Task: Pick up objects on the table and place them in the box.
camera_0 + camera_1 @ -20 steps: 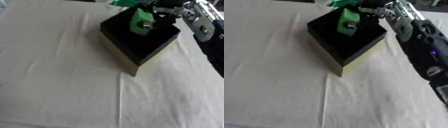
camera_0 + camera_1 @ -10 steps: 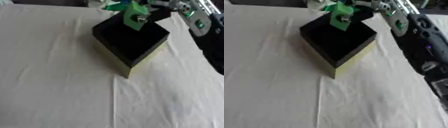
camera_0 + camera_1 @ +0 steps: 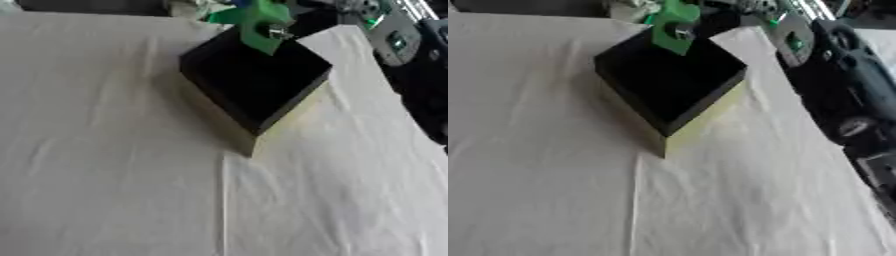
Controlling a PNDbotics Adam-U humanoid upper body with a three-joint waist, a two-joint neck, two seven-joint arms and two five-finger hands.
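Note:
A black open-topped box (image 3: 291,111) with pale yellow-green side walls stands on the white tablecloth, one corner pointing toward me. A bright green object (image 3: 259,26) hangs over the box's far corner. My right hand (image 3: 308,11) reaches in from the upper right with its fingers closed on that object; the fingers are partly cut off by the top edge. The black and silver forearm (image 3: 833,65) runs down the right side. My left hand shows in no view.
The white cloth (image 3: 96,150) covers the table to the left of the box and in front of it, with soft creases. A pale crumpled thing (image 3: 627,8) lies at the far edge behind the box, against a dark band.
The camera has shifted. Relative to the box, the green object in my right hand has risen.

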